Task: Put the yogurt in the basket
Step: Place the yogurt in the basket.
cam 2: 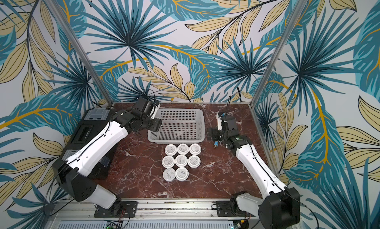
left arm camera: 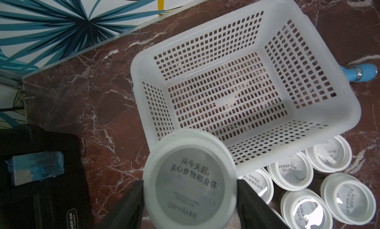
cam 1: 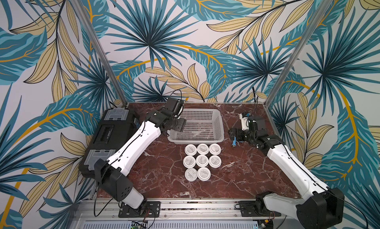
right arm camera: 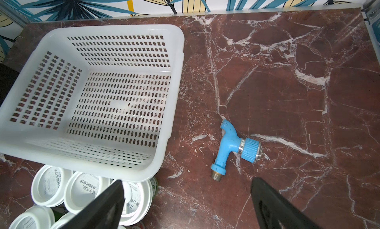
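We see the left gripper [left arm camera: 190, 183] clamped on one yogurt jar [left arm camera: 189, 166], gripping both sides of its white lid. The jaws are about two-thirds spread, as wide as the jar. In both top views that gripper is at centre frame, slightly left, over the left end of the basket [cam 1: 196, 141]. The jar itself is hidden under the wrist there. In the left wrist view the held jar overlaps the basket's corner rim, lid facing the camera, grey print readable. We cannot tell how high it is above the rim.

The other eight jars [cam 1: 202, 160] stand on the table [cam 1: 164, 182], lower centre of the top views, just below the basket. They sit in rows of three, three and two, lids up, packed touching or nearly so. The top row is just beside the basket's near wall.

The right gripper [right arm camera: 187, 180] is spread wide with only table between its jaws. In the top views it's at centre-right of frame, right of the basket and apart from it. A blue tap [right arm camera: 230, 147] lies on its side on the table near that gripper, touching neither basket nor jars. A black toolbox [cam 1: 111, 133] is at the left of frame, partly under the left arm, apart from the basket.
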Controlling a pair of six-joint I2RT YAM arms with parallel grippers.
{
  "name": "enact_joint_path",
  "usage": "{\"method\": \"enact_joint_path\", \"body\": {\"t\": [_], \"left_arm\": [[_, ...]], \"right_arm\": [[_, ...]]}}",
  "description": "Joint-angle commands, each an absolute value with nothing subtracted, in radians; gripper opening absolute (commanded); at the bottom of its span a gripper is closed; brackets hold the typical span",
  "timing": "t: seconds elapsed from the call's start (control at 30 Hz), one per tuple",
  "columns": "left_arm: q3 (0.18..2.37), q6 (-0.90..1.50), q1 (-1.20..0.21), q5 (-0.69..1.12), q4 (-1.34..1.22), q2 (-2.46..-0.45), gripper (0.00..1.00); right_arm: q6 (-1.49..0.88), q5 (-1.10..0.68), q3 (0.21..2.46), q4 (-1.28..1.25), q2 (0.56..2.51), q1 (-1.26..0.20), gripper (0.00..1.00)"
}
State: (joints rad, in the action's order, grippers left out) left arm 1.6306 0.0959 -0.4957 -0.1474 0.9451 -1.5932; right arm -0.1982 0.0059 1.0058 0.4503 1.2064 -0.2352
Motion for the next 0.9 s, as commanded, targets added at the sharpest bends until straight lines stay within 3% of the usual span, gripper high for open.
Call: {"method": "enact_joint_path", "body": {"t": [0.0, 0.87], "left_arm": [[1.726, 0.058, -0.472, -0.114, 0.933, -1.657, 0.71], [1.865, 0.043, -0.365, -0.016, 0.672, -2.047, 0.71]], "right_arm": [[-0.199, -0.006, 0.985, 0.445, 1.214, -0.235, 1.0], [-0.194, -0.013, 0.997, 0.443, 1.293, -0.235, 1.0]]}}
